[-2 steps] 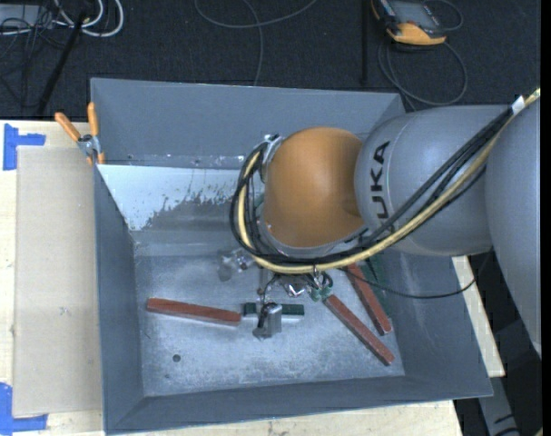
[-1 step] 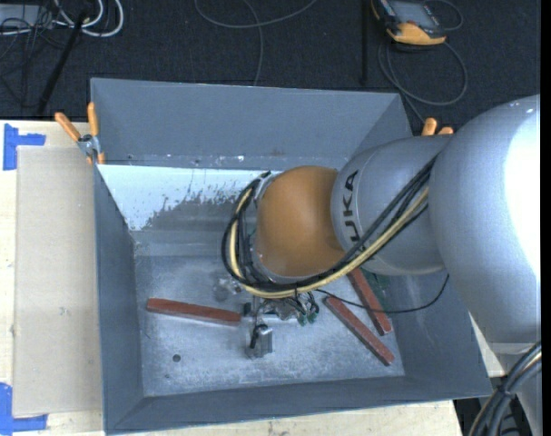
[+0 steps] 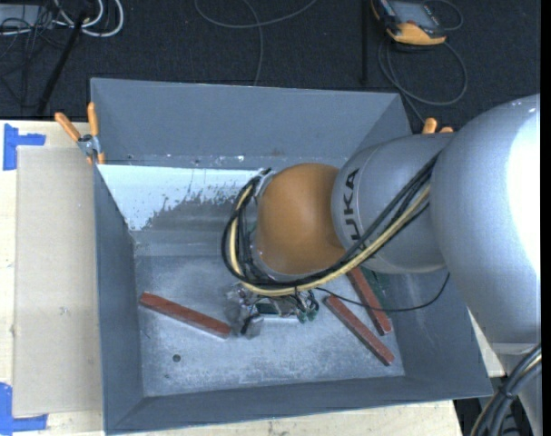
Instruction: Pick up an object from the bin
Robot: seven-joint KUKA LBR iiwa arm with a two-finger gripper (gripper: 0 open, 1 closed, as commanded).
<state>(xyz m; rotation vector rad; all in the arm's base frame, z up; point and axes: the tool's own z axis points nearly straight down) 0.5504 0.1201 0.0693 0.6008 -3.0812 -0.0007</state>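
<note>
While the arm (image 3: 411, 207) is reaching in over the bin's right edge, its gripper (image 3: 246, 321) is hanging low over the floor of the bin (image 3: 114, 289). It is sitting about midway between the left and right walls and somewhat toward the near edge. Just above it the orange wrist cover (image 3: 298, 216) is bulging out, with yellow and black cables (image 3: 231, 243) looping round it. Whether the gripper is set wide or narrow I cannot tell, since the cover and the cables are hiding most of it.

Right beside the tip, a long reddish-brown stick (image 3: 180, 314) is lying flat on the floor. It is running from the left part of the bin toward the gripper, and its right end is reaching the tip. Whether the two are touching I cannot tell.

Over by the right wall, two more reddish-brown sticks are lying close together. The longer stick (image 3: 361, 334) is slanting toward the near right corner. The shorter stick (image 3: 373, 302) is lying just behind it, partly under the arm. A small dark speck (image 3: 177, 359) is sitting alone toward the near left corner.
</note>
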